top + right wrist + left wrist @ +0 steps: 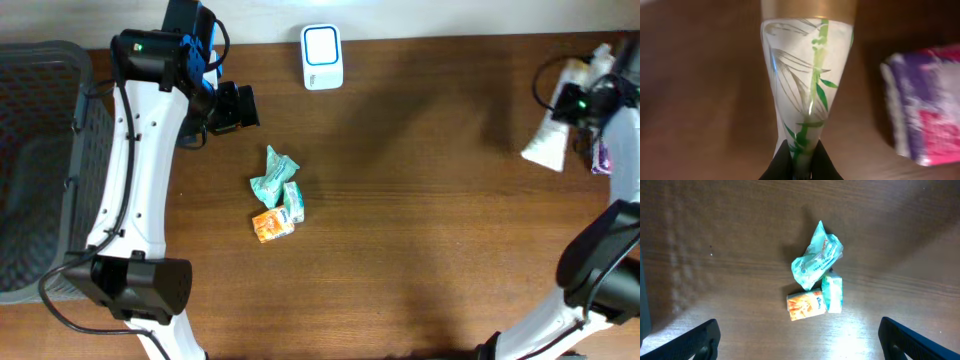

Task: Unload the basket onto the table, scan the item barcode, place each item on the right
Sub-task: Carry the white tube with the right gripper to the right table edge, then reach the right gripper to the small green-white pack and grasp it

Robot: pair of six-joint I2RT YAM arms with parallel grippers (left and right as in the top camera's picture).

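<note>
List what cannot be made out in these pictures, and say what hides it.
White tube with green bamboo print: no barcode shows; the right wrist view cuts off its top, and the black right gripper covers its crimped end.
Purple and pink packet: blurred and cut by the right edge of the right wrist view; print unreadable.
Small orange packet: print too small in the left wrist view.
Grey mesh basket: cut off by the overhead's left edge.
</note>
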